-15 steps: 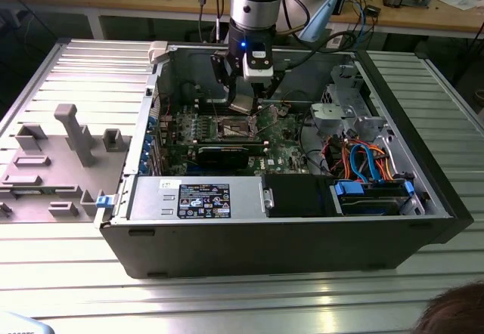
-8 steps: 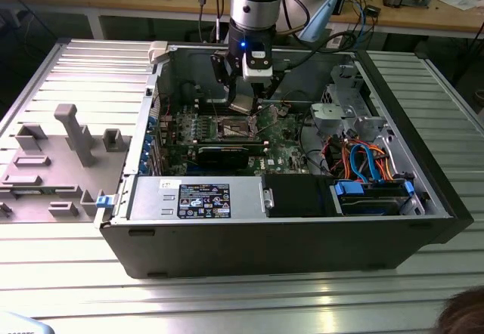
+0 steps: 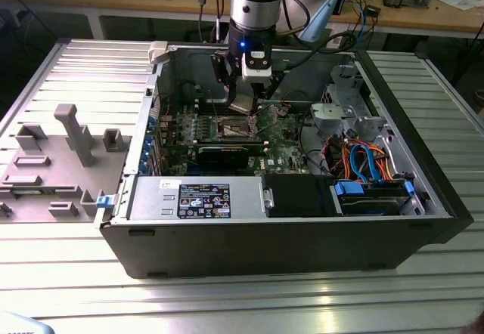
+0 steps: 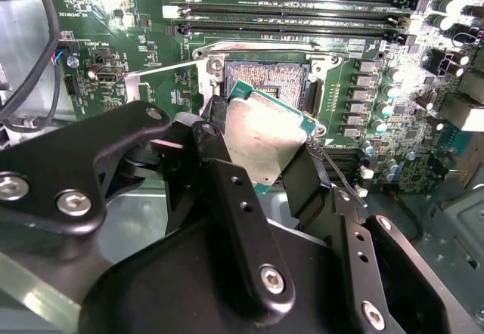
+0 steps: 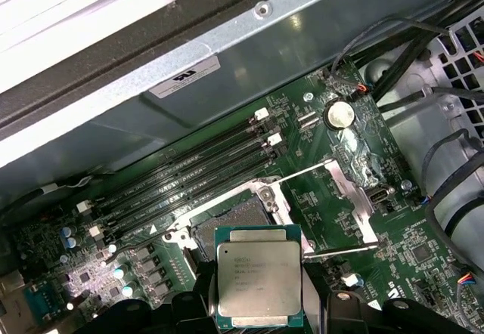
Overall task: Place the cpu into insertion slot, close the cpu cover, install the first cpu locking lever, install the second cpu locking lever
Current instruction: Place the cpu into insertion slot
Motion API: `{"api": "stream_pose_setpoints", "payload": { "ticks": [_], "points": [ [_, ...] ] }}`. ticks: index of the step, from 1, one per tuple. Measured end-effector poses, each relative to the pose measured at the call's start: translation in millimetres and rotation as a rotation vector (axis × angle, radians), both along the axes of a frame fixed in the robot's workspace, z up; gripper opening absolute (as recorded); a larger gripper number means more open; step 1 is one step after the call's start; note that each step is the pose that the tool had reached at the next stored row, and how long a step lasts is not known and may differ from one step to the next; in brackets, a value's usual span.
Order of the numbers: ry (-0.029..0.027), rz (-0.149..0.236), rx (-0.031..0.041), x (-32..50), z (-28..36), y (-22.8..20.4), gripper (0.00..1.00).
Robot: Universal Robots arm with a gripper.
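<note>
— State of the gripper?
— Closed on the cpu, black fingers pinching two opposite edges, dull metal top showing in both wrist views.
— Held where?
— In mid-air inside the open computer case, low over the green motherboard, clear of the board in the exterior view.
— Nearest to the gripper?
— The insertion slot, just below and a little ahead of the held chip: dark centre bare, silvery rim all round.
— And the cpu cover?
— Swung open, thin silvery frame set off to one side of the slot, just beside the gripper, not over the socket.
— Beyond the gripper?
— Long black memory slots, in a row side by side, just past the insertion slot.
— Above the gripper?
— The arm's silver-and-black wrist, standing upright over the case.
— Farther out?
— A labelled silver power-supply box along the case's front wall, well apart from the gripper; a tangle of blue and orange cables off toward the exterior view's right, also well apart.
— Under it all?
— A ribbed metal counter, carrying the case; grey moulded fixtures on it toward the exterior view's left, far from the gripper.
</note>
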State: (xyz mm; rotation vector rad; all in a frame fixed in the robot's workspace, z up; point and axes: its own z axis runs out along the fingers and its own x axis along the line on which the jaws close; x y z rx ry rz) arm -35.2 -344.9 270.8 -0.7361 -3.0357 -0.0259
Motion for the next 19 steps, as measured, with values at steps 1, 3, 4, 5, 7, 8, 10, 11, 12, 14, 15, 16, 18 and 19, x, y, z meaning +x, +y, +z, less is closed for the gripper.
{"api": "stream_pose_setpoints", "payload": {
  "ticks": [1,3,4,5,7,8,10,11,12,14,15,16,18,19],
  "points": [
    [0.0,-0.002,0.0,0.0,0.0,0.0,0.54],
    [0.0,-0.005,0.0,0.0,0.0,0.0,0.54],
    [0.0,-0.008,0.0001,0.0,-0.1,0.0,0.54],
    [0.0,-0.011,-0.0001,0.0,-0.1,0.0,0.54],
    [0.0,-0.016,0.0,0.0,-0.2,0.0,0.54],
    [0.0,-0.019,0.0,0.0,-0.2,0.0,0.54],
    [0.0,-0.022,0.0,0.0,-0.3,0.0,0.54],
    [-0.0001,-0.025,0.0,0.0,-0.3,0.0,0.54],
    [0.0,-0.026,0.0,0.0,-0.3,0.0,0.54],
    [0.0,-0.03,0.0,0.0,-0.4,0.0,0.54],
    [0.0,-0.032,0.0,0.0,-0.4,0.0,0.54],
    [0.0,-0.034,0.0,0.0,-0.4,0.0,0.54],
    [0.0,-0.038,-0.0001,0.0,-0.5,0.0,0.54],
    [0.0,-0.04,-0.0001,0.0,-0.5,0.0,0.54]
  ]
}}
